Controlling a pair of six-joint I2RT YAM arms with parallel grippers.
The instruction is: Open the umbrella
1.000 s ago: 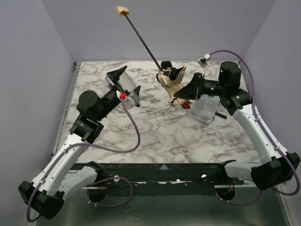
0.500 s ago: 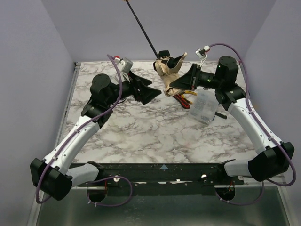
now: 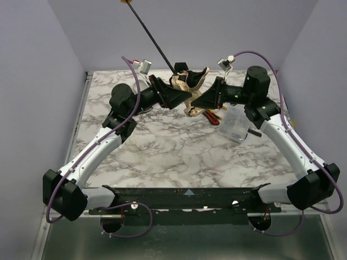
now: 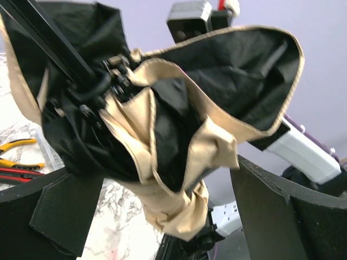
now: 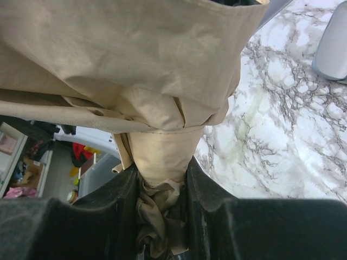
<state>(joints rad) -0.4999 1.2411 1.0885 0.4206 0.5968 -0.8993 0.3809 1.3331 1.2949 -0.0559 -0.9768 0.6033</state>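
Left gripper (image 3: 174, 98) reached the umbrella (image 3: 191, 81) (shaft (image 3: 149, 33) slanting up-left).

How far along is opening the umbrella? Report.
Done: the umbrella is held off the table, shaft extended. In hand: the right arm has its jaws pinching the tan fabric; the left arm holds open jaws either side of the canopy. Left: the canopy is bunched, not spread.

umbrella (image 4: 181, 157): matt woven cloth, creased, tan outside, black lining. shaft (image 3: 149, 34): thin, black, faint sheen. table (image 3: 179, 157): smooth marble-look top. pliers (image 4: 19, 144): glossy red and yellow plastic grips.
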